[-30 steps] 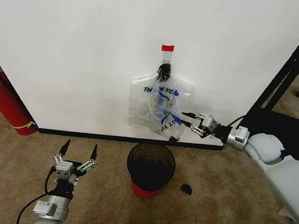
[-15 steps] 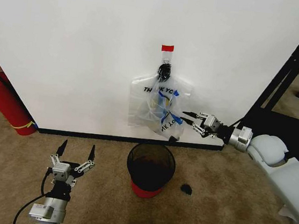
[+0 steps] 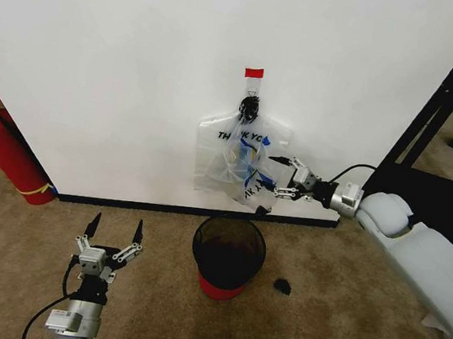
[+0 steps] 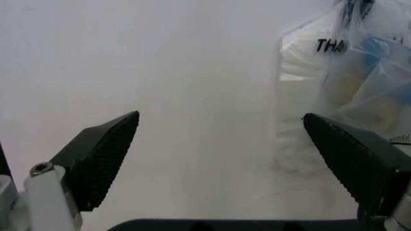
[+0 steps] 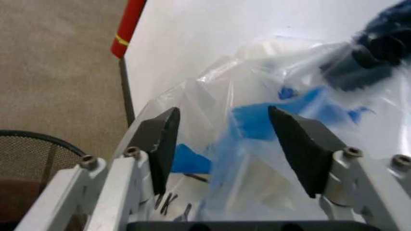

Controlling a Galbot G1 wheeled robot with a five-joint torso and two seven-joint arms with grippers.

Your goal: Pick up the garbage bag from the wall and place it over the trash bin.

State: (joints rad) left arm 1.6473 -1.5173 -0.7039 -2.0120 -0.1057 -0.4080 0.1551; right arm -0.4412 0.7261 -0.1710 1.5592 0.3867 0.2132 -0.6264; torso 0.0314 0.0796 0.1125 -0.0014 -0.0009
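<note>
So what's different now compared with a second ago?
The right tool has slid along the wall towards the garbage bag, fingers open at its edge, nothing gripped yet. The bag hangs as before, the trash bin hasn't moved, and the left tool waits open.

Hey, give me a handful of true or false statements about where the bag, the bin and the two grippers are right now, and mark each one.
1. The garbage bag hangs from a hook on the wall. True.
2. The right gripper is at the bag's edge with its jaws open. True.
3. The bag is already draped over the trash bin. False: the bin stands on the carpet below the bag, with nothing over its rim.
4. The left gripper is holding the bag. False: it is well above the carpet, to the bin's left, jaws open and empty.
5. A red fire extinguisher leans by the wall at the far left. True.
</note>
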